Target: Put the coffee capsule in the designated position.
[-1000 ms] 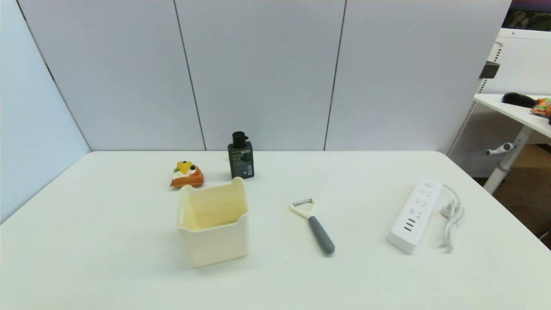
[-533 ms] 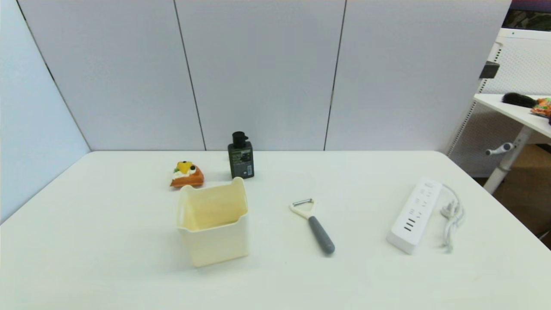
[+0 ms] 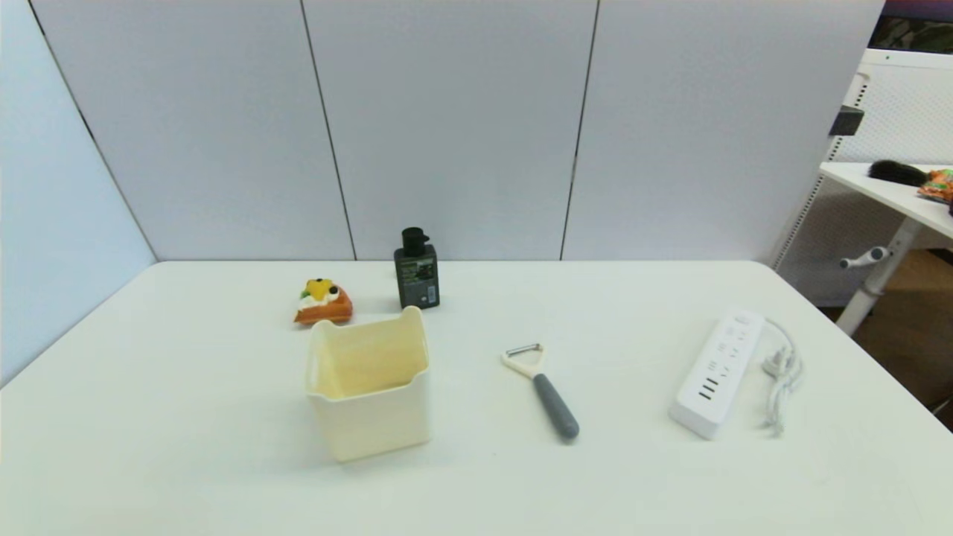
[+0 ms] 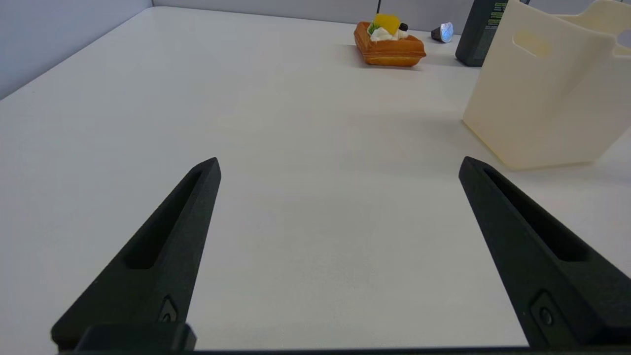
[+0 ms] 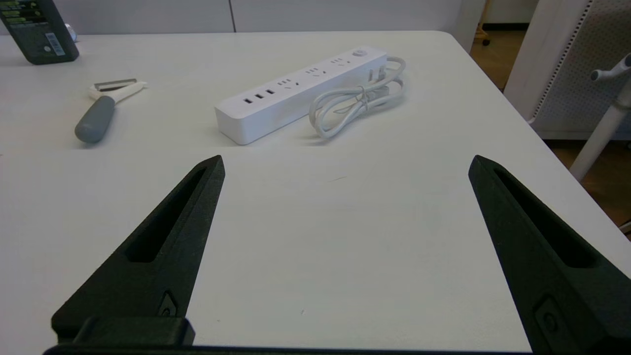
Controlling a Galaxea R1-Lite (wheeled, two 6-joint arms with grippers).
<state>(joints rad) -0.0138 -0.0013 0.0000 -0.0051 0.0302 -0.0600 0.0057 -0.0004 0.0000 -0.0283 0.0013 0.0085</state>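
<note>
Both arms parked low over the table's near edge: left claw [image 4: 340,165] and right claw [image 5: 345,162] spread wide, gripping nothing. Coffee capsule [image 4: 442,32] lying near the far edge, between toy cake [image 4: 389,39] and pump bottle [image 4: 480,32], behind the cream bin [image 4: 547,93]. Likely left arm's reach, being closer.

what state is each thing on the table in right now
tiny dark grey-brown coffee capsule: on its side between cake and bottle
tall cream-yellow plastic bin: upright, nothing visible inside
black square pump bottle: upright
orange toy cake slice: flat on table
grey-handled peeler: lying flat
white power strip: unplugged, cord bundled
left tool: open, low over table
right tool: open, low over table
</note>
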